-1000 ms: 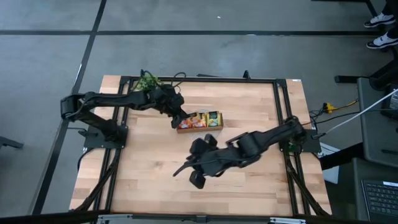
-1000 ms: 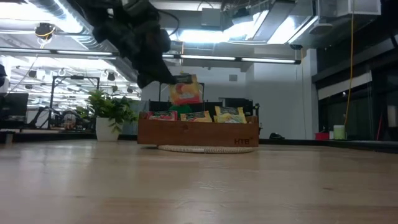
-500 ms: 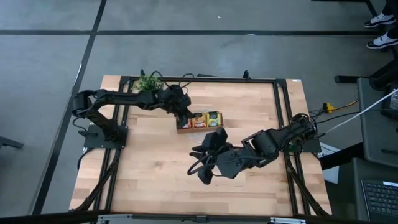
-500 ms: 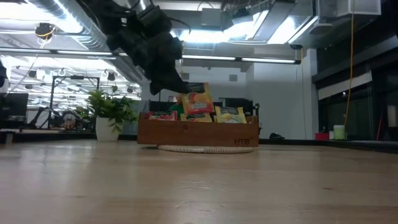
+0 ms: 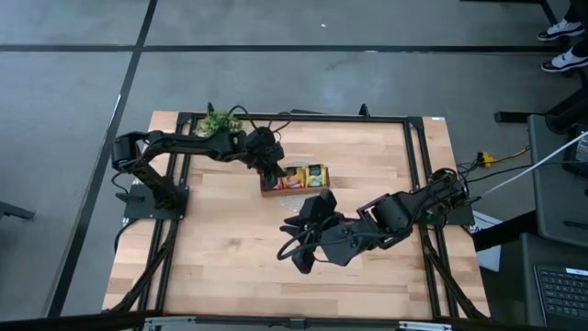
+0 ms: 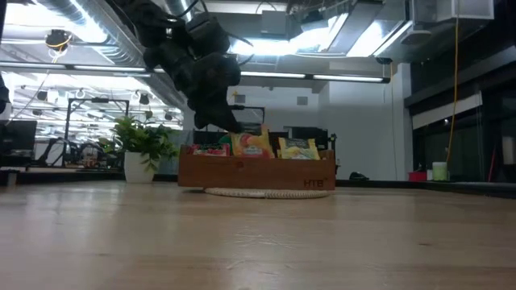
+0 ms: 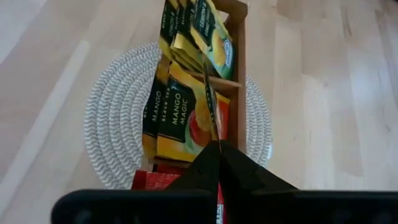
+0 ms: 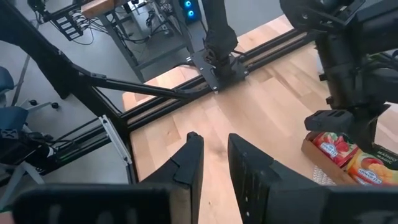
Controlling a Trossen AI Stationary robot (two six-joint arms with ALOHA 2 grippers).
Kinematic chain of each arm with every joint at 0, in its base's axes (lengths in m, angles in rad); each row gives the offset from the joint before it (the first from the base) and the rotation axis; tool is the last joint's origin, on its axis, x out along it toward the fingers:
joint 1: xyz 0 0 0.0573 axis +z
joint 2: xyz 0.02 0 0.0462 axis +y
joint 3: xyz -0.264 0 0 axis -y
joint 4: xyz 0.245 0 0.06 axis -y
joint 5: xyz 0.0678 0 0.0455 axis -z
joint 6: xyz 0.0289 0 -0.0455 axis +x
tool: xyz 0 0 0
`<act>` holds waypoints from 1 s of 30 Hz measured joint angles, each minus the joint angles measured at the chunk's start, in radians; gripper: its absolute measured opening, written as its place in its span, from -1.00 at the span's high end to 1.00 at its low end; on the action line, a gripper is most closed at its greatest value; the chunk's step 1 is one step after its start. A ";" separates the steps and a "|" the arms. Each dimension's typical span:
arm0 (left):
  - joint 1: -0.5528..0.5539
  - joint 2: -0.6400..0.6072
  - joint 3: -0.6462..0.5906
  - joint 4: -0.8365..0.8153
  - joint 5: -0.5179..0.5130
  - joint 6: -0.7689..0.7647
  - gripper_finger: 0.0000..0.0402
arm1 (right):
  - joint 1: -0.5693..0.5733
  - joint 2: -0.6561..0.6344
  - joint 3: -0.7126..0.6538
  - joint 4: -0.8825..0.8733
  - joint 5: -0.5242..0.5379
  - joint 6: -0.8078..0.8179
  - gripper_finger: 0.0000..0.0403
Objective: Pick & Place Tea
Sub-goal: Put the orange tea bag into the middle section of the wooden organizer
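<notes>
One big wooden table [image 5: 220, 248] holds two dark arms, one long brown tray [image 5: 296, 179] with three parts, one round woven mat [image 7: 118, 112] under the tray, and one small green plant [image 5: 219, 119] near the tray's far left corner. The left gripper [image 7: 219, 149] is right over the tray's middle part, pinched tight on one orange tea bag [image 7: 211, 102] standing on edge there, with more orange tea bags [image 7: 177, 118] beside it, yellow-green ones [image 7: 208, 28] in the next part and red ones [image 7: 152, 180] in the other. The right gripper [image 8: 214, 158] hangs over bare table on the near side of the tray, its two fingers a little apart and holding nothing.
</notes>
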State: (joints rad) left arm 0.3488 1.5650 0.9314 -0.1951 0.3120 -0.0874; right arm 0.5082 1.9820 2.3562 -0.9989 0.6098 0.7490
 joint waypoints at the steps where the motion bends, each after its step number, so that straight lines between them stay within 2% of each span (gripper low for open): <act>1: -0.001 0.000 0.000 0.001 -0.001 0.004 0.99 | 0.000 0.000 0.000 0.000 0.001 0.000 0.62; 15: -0.009 0.000 -0.001 0.013 0.004 0.011 0.97 | 0.010 0.000 0.000 0.007 0.001 0.003 0.62; 26: -0.013 0.000 -0.001 0.019 -0.028 -0.001 0.52 | 0.015 0.000 0.000 0.007 0.001 0.003 0.62; 30: -0.013 -0.001 -0.001 0.019 -0.027 -0.023 0.42 | 0.015 0.000 0.000 0.006 0.000 0.002 0.62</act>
State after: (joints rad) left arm 0.3355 1.5643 0.9306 -0.1761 0.2855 -0.1107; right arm 0.5236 1.9823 2.3562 -0.9924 0.6102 0.7513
